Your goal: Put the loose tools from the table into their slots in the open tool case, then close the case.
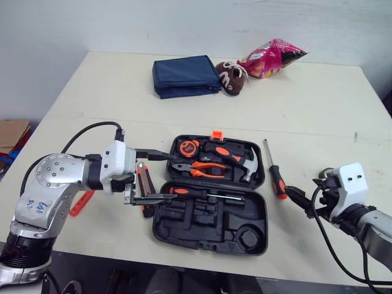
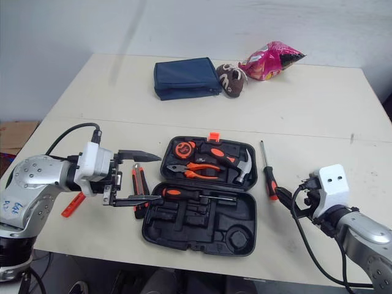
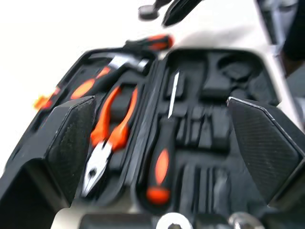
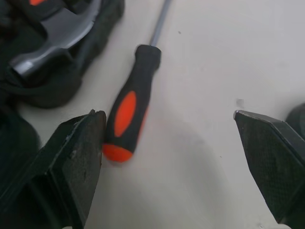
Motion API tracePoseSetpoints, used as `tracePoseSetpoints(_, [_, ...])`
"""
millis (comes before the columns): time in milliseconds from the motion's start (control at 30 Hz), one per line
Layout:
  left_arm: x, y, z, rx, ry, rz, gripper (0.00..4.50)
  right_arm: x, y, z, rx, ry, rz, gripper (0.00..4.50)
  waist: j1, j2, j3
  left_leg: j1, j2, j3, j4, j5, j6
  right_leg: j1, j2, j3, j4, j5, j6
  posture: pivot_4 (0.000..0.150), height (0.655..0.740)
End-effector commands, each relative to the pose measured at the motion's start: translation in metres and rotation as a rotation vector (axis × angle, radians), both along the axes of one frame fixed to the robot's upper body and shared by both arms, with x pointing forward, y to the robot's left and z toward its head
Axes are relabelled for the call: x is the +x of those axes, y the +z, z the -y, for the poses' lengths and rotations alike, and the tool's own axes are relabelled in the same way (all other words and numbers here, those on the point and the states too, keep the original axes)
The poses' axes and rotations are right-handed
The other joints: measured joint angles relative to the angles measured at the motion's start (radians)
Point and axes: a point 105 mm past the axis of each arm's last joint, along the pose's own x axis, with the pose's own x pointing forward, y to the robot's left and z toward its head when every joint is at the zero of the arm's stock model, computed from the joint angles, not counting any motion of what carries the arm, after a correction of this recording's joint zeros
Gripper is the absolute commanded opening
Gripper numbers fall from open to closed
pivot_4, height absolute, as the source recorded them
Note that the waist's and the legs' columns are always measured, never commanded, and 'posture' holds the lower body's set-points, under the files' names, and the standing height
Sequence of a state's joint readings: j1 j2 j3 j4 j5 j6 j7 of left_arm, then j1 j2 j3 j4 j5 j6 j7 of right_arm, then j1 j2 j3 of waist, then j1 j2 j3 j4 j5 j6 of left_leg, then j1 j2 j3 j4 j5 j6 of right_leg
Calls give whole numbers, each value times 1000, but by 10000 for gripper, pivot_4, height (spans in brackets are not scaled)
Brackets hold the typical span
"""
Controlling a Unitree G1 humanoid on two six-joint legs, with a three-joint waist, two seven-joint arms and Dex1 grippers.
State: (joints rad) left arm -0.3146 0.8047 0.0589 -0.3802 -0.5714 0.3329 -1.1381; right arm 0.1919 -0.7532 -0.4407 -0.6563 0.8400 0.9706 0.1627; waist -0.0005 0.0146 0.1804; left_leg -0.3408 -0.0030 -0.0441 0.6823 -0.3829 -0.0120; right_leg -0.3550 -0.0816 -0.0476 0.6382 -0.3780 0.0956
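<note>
The black tool case (image 1: pixel 255 228) lies open mid-table. Its far half holds a tape measure (image 1: pixel 188 147), orange pliers (image 1: pixel 202 168) and a hammer (image 1: pixel 244 160). A screwdriver (image 1: pixel 196 193) lies in the near half (image 3: pixel 162 157). My left gripper (image 1: pixel 174 177) is open at the case's left edge, with nothing between its fingers (image 3: pixel 71 138). A black-and-orange utility knife (image 1: pixel 144 184) lies loose just left of the case. A loose screwdriver (image 1: pixel 274 171) lies to the case's right. My right gripper (image 1: pixel 295 197) is open near its handle (image 4: pixel 129 107), with one finger (image 4: pixel 78 157) beside the handle end.
A small orange piece (image 1: pixel 81 203) lies on the table under my left arm. At the far side sit a blue pouch (image 1: pixel 185 76), a brown shoe and a pink snack bag (image 1: pixel 272 58). The table's near edge runs just below the case.
</note>
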Motion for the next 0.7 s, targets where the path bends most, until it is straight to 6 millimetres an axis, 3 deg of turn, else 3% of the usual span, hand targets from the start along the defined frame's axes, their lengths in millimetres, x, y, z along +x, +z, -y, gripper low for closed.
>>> tracePoseSetpoints(33, [-4, 7, 6, -27, -32, 4, 44709, 1, 1, -5, 22, 11, -7, 45000, -2, 0, 0, 0, 0, 0, 0, 0, 0, -1, 0, 0, 0, 0, 0, 1500, 7400])
tracePoseSetpoints(133, [-6, -3, 9, -5, -59, -9, 44709, 8, -9, -12, 67, -4, -50, 45000, -2, 0, 0, 0, 0, 0, 0, 0, 0, -1, 0, 1, 0, 0, 0, 1500, 7400])
tracePoseSetpoints(400, [-8, -5, 11, -5, -63, -21, 44709, 20, -22, -21, 22, -55, -86, 45000, 0, 0, 0, -2, 0, -1, 0, 1, 0, -2, 0, 0, 1, 0, 0, 1500, 7400])
tracePoseSetpoints(700, [-7, -4, 11, 0, -57, -21, 44709, 29, -22, -35, 22, -44, -66, 45000, -4, -1, 0, -2, 0, 0, 1, 1, 0, -3, 0, 1, 0, 0, 0, 1500, 7400])
